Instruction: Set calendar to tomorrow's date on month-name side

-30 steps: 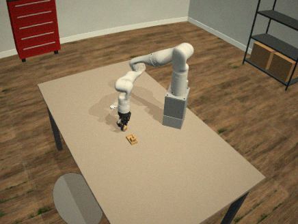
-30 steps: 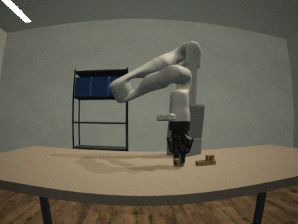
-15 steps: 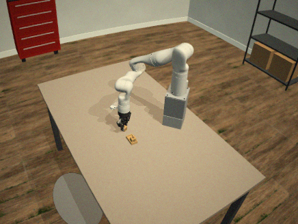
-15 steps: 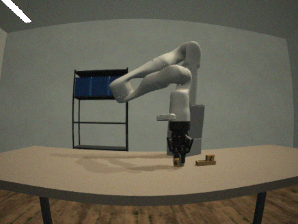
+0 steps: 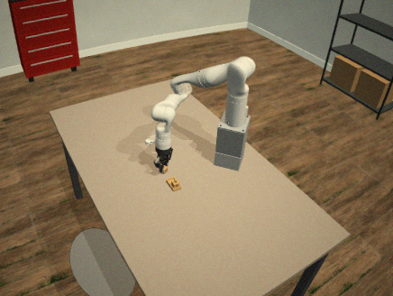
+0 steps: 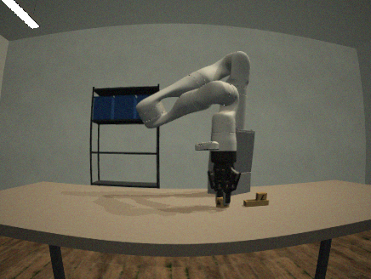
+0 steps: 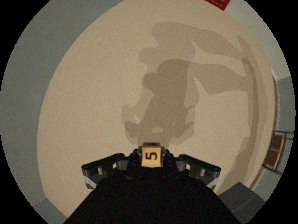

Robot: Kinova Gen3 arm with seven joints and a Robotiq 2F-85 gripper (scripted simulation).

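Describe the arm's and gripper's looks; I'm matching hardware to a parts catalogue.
The arm is glossy white with rounded, tube-like links and bulging joints, mounted on a grey box-shaped pedestal. A flat white collar sits above the wrist. The gripper is black, with angular linkage fingers. No cables or markings are visible.

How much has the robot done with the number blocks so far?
About halfway, it seems. Done: one cube has been taken out of the tray. In hand: the pincer is shut on that cube, low over the table beside the tray, with a 5 facing the wrist camera. Left: putting it back next to the other cube with the right digits upright, then letting go.
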